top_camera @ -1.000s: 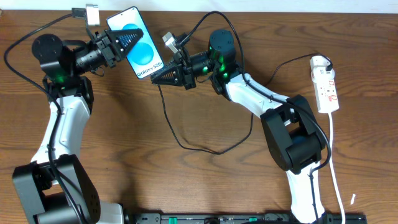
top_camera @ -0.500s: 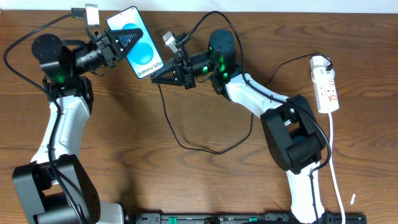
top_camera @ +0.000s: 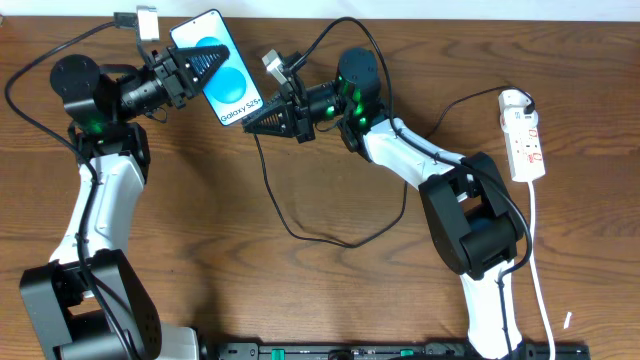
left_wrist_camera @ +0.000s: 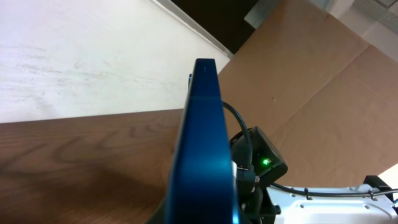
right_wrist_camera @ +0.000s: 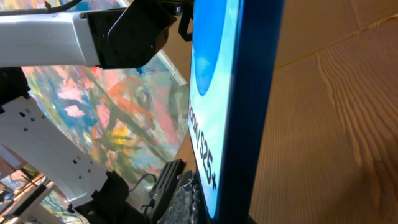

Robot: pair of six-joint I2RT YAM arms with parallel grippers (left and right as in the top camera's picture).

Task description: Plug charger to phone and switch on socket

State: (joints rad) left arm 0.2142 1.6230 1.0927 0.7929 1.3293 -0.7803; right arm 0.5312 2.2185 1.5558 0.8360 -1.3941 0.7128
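Observation:
The phone (top_camera: 232, 90) with its blue screen is held tilted above the table's back left; my left gripper (top_camera: 200, 65) is shut on its upper half. The left wrist view shows it edge-on (left_wrist_camera: 205, 143). My right gripper (top_camera: 250, 122) is shut on the charger's plug end and touches the phone's lower end. The plug itself is hidden. The thin black charger cable (top_camera: 266, 185) hangs from that gripper and loops over the table. In the right wrist view the phone (right_wrist_camera: 249, 93) fills the middle, with one fingertip (right_wrist_camera: 189, 202) beside it. The white socket (top_camera: 526, 140) lies at the far right.
The socket's white cord (top_camera: 541, 280) runs down the right edge of the table. Thicker black robot cables arch over both arms at the back. A pale wall stands behind the table. The right arm's base (top_camera: 439, 358) stands right of centre.

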